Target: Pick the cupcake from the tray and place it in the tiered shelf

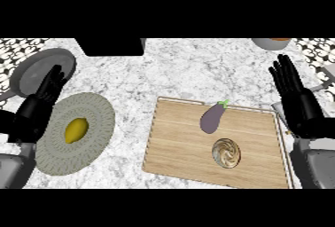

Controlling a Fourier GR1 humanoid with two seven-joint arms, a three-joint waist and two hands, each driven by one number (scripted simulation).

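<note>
Marble counter (196,66). Wooden tray (255,133) right of centre. Woven mat (98,115) carries lemon (76,130). Left hand (46,95), right hand (294,95): fingers straight, holding nothing. Eggplant (212,119) on tray, just behind cupcake (226,153): swirled tan frosting, near tray's front.

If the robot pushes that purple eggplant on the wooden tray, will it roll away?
The eggplant looks rounded and smooth, so it would probably roll or slip sideways. It lies close beside the cupcake, so it might bump it. The tray rim may stop it.
</note>
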